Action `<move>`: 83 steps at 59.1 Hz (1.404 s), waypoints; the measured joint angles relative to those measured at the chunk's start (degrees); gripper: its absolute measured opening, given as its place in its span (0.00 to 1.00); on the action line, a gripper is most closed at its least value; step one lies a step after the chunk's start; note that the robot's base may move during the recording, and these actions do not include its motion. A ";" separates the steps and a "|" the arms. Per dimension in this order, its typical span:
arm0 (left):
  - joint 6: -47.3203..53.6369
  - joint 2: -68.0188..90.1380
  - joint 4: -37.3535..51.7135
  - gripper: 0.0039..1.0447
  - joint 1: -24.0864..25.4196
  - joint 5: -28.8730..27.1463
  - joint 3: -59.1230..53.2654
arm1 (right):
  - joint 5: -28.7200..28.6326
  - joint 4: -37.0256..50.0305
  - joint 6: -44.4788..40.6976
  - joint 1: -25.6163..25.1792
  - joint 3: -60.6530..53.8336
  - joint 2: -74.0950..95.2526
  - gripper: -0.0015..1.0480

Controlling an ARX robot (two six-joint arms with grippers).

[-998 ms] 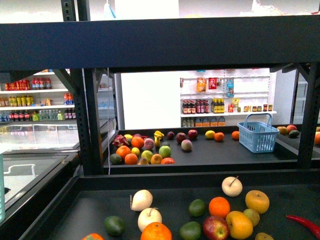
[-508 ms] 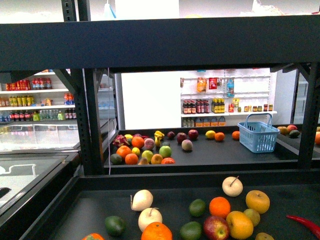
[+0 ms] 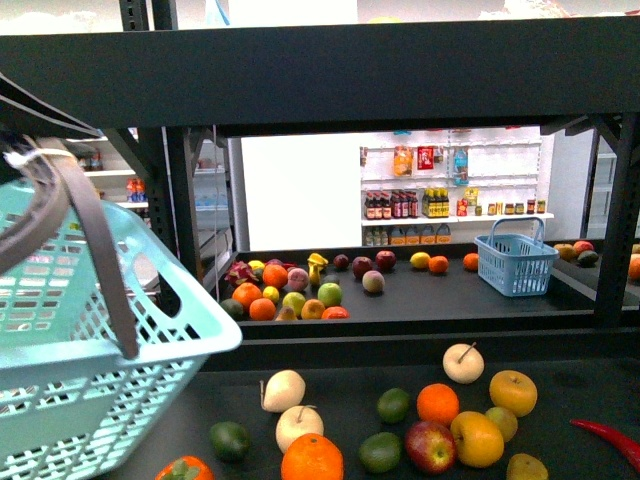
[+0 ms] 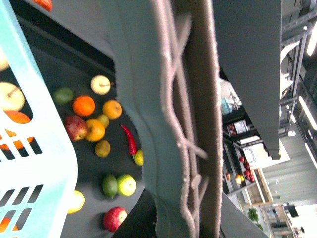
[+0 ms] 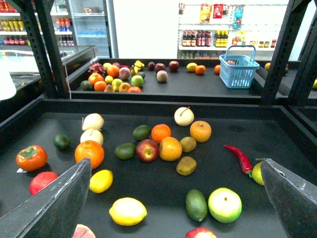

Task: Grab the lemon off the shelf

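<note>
Two yellow lemons [image 5: 128, 211] [image 5: 101, 181] lie on the near dark tray of the black shelf [image 5: 163, 106], among oranges, apples and limes. My right gripper [image 5: 174, 168] hangs open above that tray, its grey fingers [image 5: 54, 201] wide apart and nothing between them; the larger lemon is below and between them. My left gripper [image 4: 185, 218] is shut on the handle [image 4: 173, 124] of a turquoise basket [image 3: 90, 330], which hangs at the left over the tray's front corner. One lemon [image 4: 75, 201] shows partly behind the basket wall.
A red chili [image 5: 238, 157], a green apple [image 5: 225, 204] and a lime [image 5: 196, 204] lie near the lemons. Black uprights [image 3: 185, 240] and a low beam [image 3: 330, 85] frame the tray. Behind, a second tray holds fruit and a blue basket [image 3: 515, 262].
The turquoise basket has swung in from the left and now fills the lower left of the front view. The fruit has not moved.
</note>
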 joint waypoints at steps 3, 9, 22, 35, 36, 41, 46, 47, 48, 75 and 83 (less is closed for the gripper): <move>0.61 0.70 0.74 0.09 -1.99 0.04 -0.02 | 0.00 0.00 0.02 0.00 0.00 0.00 0.98; 1.99 2.99 3.13 0.09 -6.32 1.03 -0.02 | 0.00 0.00 0.02 0.00 0.00 0.00 0.98; 2.38 8.28 4.90 0.09 -12.28 2.21 0.98 | 0.00 0.00 0.02 0.00 0.00 0.00 0.98; 2.21 10.73 6.73 0.09 -14.56 2.43 1.95 | 0.00 0.00 0.02 0.00 0.00 0.00 0.98; 2.23 10.78 6.80 0.09 -14.62 2.47 1.95 | 0.00 0.00 0.02 0.00 0.00 0.00 0.98; 2.12 11.08 7.63 0.09 -15.32 2.60 1.97 | 0.00 0.00 0.02 0.00 0.00 0.00 0.98; 2.16 11.74 7.87 0.09 -15.93 2.84 2.16 | 0.00 0.00 0.00 0.00 0.00 0.00 0.98; 2.23 11.80 7.87 0.09 -15.98 2.84 2.19 | 0.00 0.00 0.00 0.00 0.00 0.00 0.98; 2.23 12.00 7.85 0.09 -16.09 2.80 2.21 | 0.00 0.00 0.00 0.00 0.00 0.00 0.98; 3.76 14.08 6.60 0.09 -16.09 0.81 3.69 | 6.54 -1.81 5.62 -7.48 9.73 35.69 0.98; 3.80 14.08 6.60 0.09 -16.09 1.09 3.74 | -6.14 14.47 0.13 -14.08 15.21 58.47 0.98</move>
